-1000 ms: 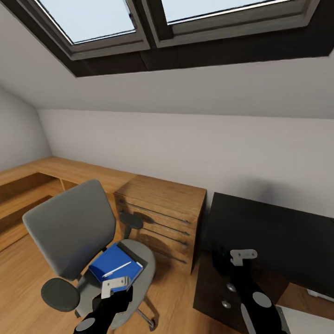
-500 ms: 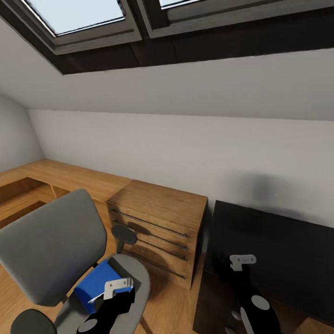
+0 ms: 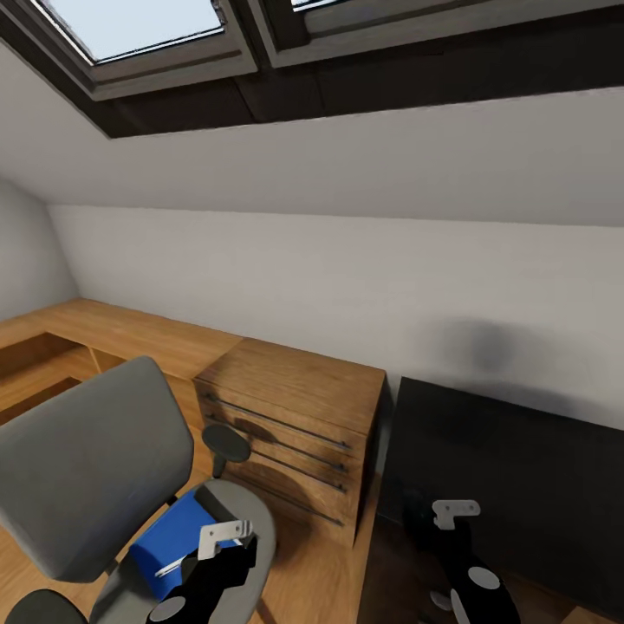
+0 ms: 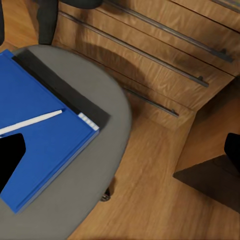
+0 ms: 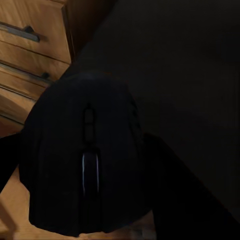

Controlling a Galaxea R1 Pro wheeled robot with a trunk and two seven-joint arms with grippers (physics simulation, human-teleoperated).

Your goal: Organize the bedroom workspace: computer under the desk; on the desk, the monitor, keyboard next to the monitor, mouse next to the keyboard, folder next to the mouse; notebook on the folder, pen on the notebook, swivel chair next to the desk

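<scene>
1. In the head view we look at a wooden drawer unit [image 3: 290, 429] standing against the white wall, and we place everything else by it.
2. Beside the drawer unit, toward our left arm, stands the grey swivel chair [image 3: 95, 472]. One of its round armrests sits just in front of the drawer fronts.
3. On the chair seat lies a blue notebook [image 3: 169, 546] on top of a dark folder [image 4: 62, 85], whose edge shows along the notebook's side nearest the drawer unit. A white pen [image 4: 31, 122] rests across the notebook's cover.
4. Our left gripper [image 3: 227, 530] hangs over the chair seat, at the notebook's edge on the drawer-unit side. In the left wrist view one dark finger lies across the notebook's cover, close to the pen, and the other shows far off at the frame's edge, so the jaws stand spread wide and carry nothing.
5. On the other side of the drawer unit, across a narrow gap from it, is the black desk [image 3: 520, 468]. Our right gripper [image 3: 455, 511] is raised in front of its near corner.
6. In the right wrist view a black mouse [image 5: 85, 155] with a scroll wheel sits between the fingers, which are clenched on its sides. The drawer unit's handles show beyond it and the dark desk surface beside it.
</scene>
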